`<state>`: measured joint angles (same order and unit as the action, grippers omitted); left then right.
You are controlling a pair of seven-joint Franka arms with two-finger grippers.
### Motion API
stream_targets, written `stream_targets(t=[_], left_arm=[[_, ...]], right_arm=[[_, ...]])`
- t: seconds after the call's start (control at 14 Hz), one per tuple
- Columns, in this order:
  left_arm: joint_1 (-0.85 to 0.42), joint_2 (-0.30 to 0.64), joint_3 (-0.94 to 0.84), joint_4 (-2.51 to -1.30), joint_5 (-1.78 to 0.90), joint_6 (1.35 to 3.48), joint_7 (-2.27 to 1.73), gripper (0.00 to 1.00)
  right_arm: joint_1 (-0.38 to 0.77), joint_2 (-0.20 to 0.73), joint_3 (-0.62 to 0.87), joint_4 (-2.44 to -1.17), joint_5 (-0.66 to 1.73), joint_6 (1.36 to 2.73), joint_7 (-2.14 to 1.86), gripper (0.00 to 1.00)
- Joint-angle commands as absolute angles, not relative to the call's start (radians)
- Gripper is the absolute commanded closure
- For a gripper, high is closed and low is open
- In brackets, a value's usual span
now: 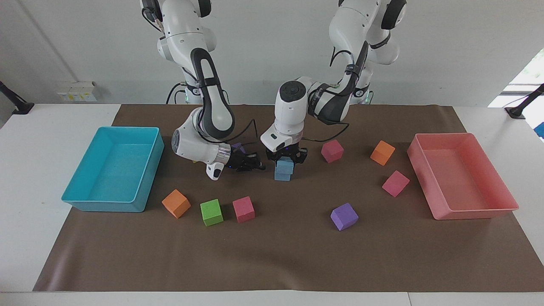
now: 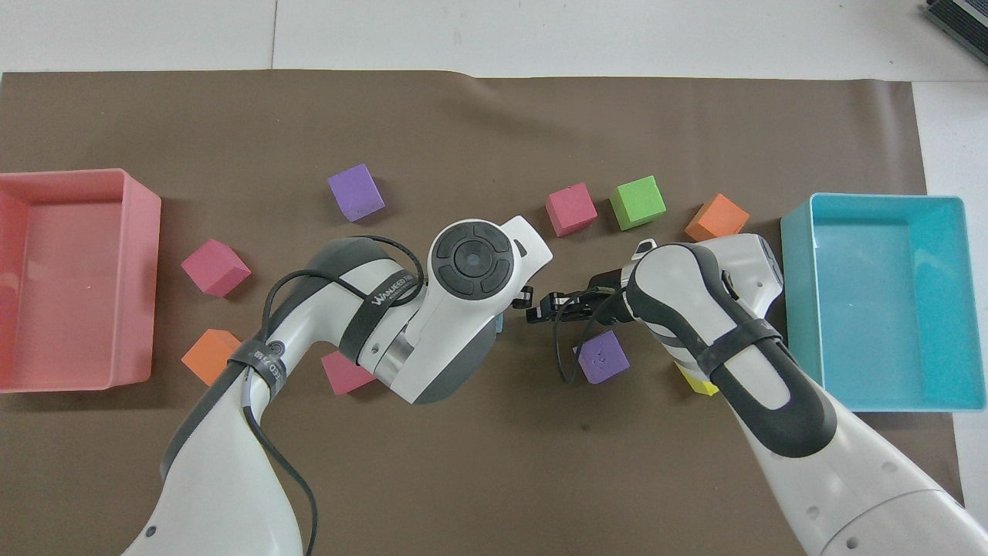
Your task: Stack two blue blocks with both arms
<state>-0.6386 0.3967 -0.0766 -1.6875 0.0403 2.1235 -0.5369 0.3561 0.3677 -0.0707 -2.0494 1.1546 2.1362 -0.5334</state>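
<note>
Two sky-blue blocks stand stacked mid-table: the upper blue block (image 1: 284,165) rests squarely on the lower blue block (image 1: 282,175). My left gripper (image 1: 285,158) points straight down and is shut on the upper block, a finger on each side. In the overhead view the left arm's wrist (image 2: 465,262) hides the stack except for a blue sliver (image 2: 499,321). My right gripper (image 1: 255,164) lies low and level just beside the stack toward the right arm's end, open and empty; it also shows in the overhead view (image 2: 540,306).
A turquoise tray (image 1: 106,206) stands at the right arm's end and a pink tray (image 1: 476,211) at the left arm's end. Loose cubes lie around: orange (image 1: 175,203), green (image 1: 211,211), pink (image 1: 243,208), purple (image 1: 344,216), pink (image 1: 395,183), orange (image 1: 382,152), pink (image 1: 332,151).
</note>
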Motion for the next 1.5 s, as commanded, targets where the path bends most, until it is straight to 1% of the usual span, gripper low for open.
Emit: stream_targets(t=[0.0, 0.64, 0.71, 0.79, 0.93, 1.0, 1.07, 1.14, 1.21, 1.43], left_arm=[[-0.666, 0.388, -0.060, -1.713, 0.044, 2.141, -0.548, 1.00], [-0.669, 0.385, -0.061, -1.715, 0.043, 2.138, -0.548, 1.00], [-0.669, 0.385, -0.061, -1.715, 0.043, 2.138, -0.549, 0.93], [-0.669, 0.385, -0.061, -1.715, 0.043, 2.137, -0.551, 0.76], [-0.669, 0.384, -0.061, -1.724, 0.043, 2.140, -0.551, 0.31], [-0.669, 0.383, -0.061, -1.724, 0.043, 2.141, -0.549, 0.18], [-0.669, 0.382, -0.061, -1.727, 0.043, 2.141, -0.549, 0.09], [-0.669, 0.382, -0.061, -1.726, 0.043, 2.141, -0.549, 0.02], [-0.669, 0.382, -0.061, -1.726, 0.043, 2.141, -0.549, 0.00], [-0.669, 0.382, -0.061, -1.726, 0.043, 2.141, -0.549, 0.00]], right_arm=[[0.345, 0.367, -0.064, -2.045, 1.127, 2.129, -0.502, 1.00], [0.345, 0.367, -0.064, -2.045, 1.127, 2.131, -0.502, 1.00], [0.345, 0.367, -0.064, -2.045, 1.127, 2.134, -0.502, 1.00], [0.345, 0.368, -0.064, -2.045, 1.127, 2.132, -0.500, 1.00], [0.345, 0.367, -0.064, -2.045, 1.127, 2.132, -0.500, 1.00], [0.347, 0.368, -0.064, -2.045, 1.127, 2.135, -0.499, 1.00], [0.347, 0.368, -0.064, -2.045, 1.127, 2.135, -0.494, 1.00], [0.347, 0.367, -0.064, -2.045, 1.127, 2.135, -0.494, 1.00], [0.347, 0.368, -0.064, -2.045, 1.127, 2.137, -0.492, 1.00], [0.347, 0.367, -0.064, -2.045, 1.127, 2.137, -0.492, 1.00]])
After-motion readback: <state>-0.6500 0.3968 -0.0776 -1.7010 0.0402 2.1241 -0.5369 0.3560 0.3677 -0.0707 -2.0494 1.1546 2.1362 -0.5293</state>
